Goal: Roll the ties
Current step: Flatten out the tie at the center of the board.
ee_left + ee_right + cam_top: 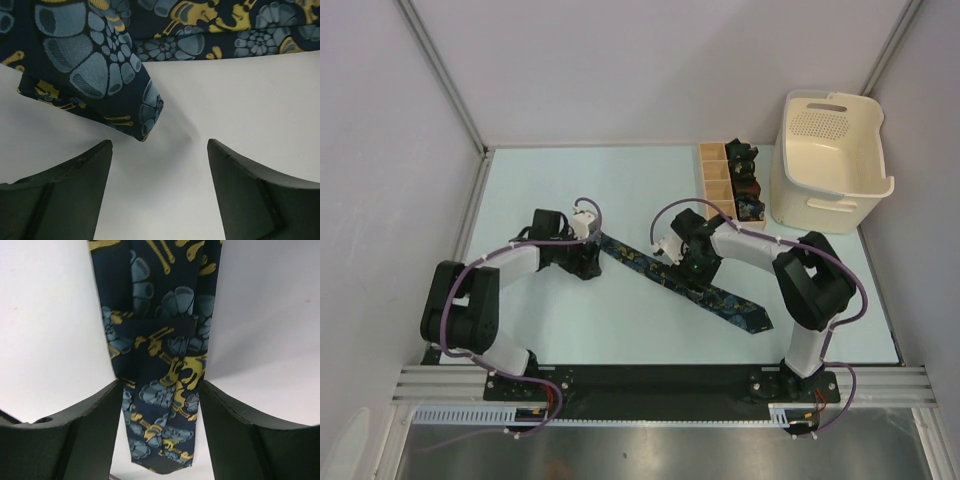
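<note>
A navy tie (720, 298) with a blue and yellow floral print lies flat and diagonal across the table, its wide pointed end near the front right. My left gripper (588, 265) sits at the narrow upper-left end. In the left wrist view the left gripper (160, 145) is open over bare table, and a folded-over end of the tie (100, 60) lies just beyond its left fingertip. My right gripper (688, 268) is over the tie's middle. In the right wrist view the right gripper (160, 385) is open, its fingers flanking the flat tie (160, 365).
A tan wooden divided box (713, 180) stands at the back right with small dark rolled ties (745, 180) in its right column. A cream plastic basket (830, 160) stands right of it. Grey walls close in the table on three sides.
</note>
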`<control>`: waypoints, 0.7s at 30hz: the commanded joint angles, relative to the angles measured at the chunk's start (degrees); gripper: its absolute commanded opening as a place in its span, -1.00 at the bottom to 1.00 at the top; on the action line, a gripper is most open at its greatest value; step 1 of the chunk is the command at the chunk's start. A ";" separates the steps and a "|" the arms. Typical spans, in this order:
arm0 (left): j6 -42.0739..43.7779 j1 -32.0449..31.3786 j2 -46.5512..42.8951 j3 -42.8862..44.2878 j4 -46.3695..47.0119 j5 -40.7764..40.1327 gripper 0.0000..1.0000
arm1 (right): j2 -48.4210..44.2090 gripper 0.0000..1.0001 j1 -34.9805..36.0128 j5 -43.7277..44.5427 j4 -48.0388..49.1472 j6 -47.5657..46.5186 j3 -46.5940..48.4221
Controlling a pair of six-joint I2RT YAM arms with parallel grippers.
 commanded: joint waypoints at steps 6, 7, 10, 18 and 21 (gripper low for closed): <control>0.55 -2.74 0.86 4.63 1.61 -2.25 -0.29 | 3.15 0.22 1.66 3.57 6.66 -0.36 -3.72; 0.10 -2.66 0.24 5.94 0.91 -1.46 -0.48 | 2.98 0.19 1.75 4.18 7.11 -0.45 -4.61; -5.68 -0.21 -3.18 8.40 -0.16 1.80 -0.99 | 2.10 0.13 1.66 6.56 8.78 -1.94 -8.55; -21.68 13.15 -1.79 14.56 4.85 1.63 -1.00 | -0.98 0.04 0.17 7.18 8.34 -3.53 -12.70; -32.66 21.67 3.12 15.88 8.28 3.55 -0.79 | -3.00 -0.07 0.08 7.26 8.43 -5.54 -14.98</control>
